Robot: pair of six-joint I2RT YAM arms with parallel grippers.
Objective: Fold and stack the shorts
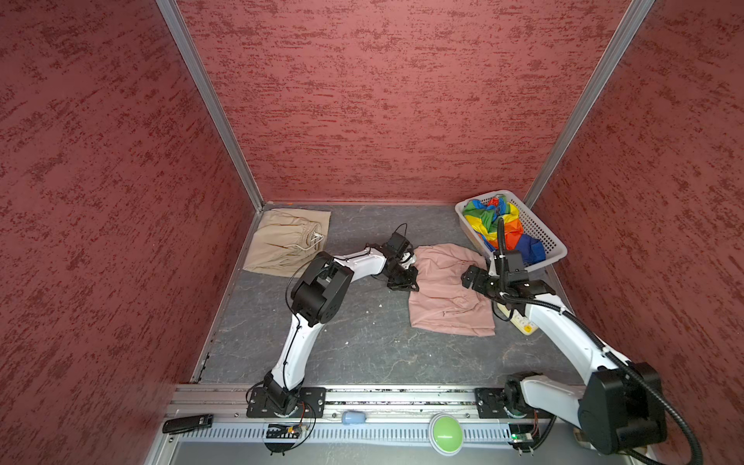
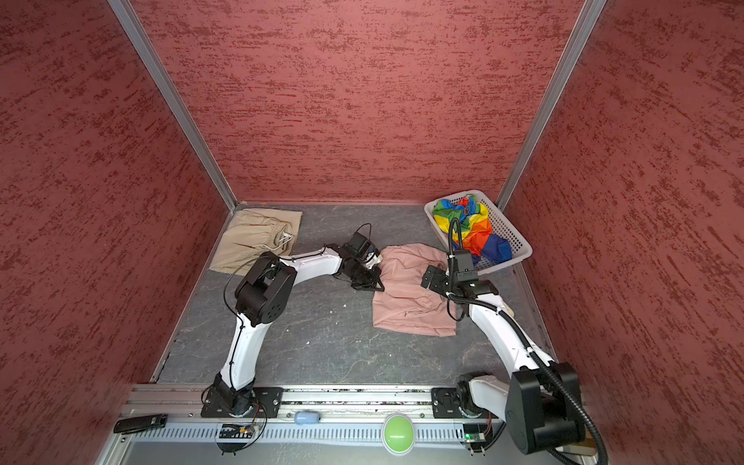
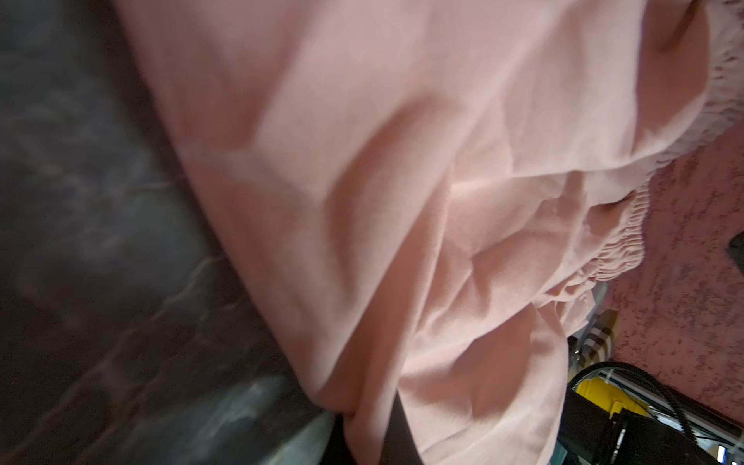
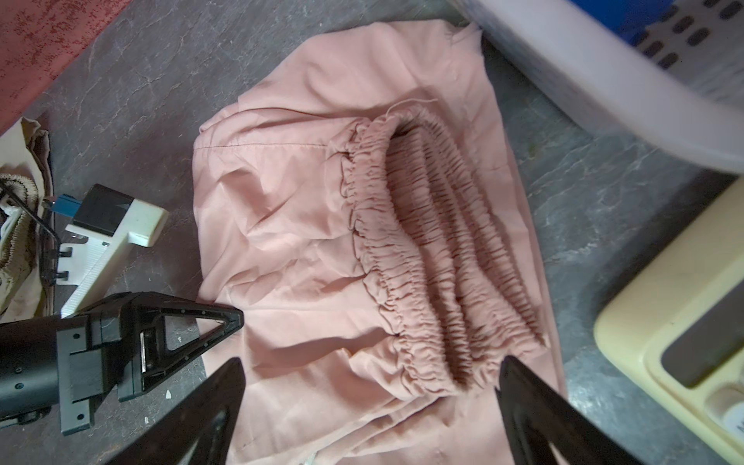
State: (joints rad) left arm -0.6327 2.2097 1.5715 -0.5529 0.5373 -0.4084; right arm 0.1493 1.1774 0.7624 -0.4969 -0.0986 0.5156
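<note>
A robotics lab test cell is indicated: a grey worktop [image 1: 362,354] is enclosed by red textured panels [image 1: 382,100] on aluminium posts [image 1: 212,104]. On the aluminium rail [image 1: 402,396] arm bases [image 1: 286,400] are bolted, with a green button [image 1: 445,432] and bare circuit boards [image 1: 284,431] just beside it.

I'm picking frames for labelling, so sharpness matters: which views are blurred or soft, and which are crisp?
Left wrist view: smeared throughout, the pink shorts and the dark tabletop both soft. Right wrist view: the gathered waistband is crisp, but the white basket rim close to the lens is out of focus. In both top views: sharp and evenly lit.
</note>
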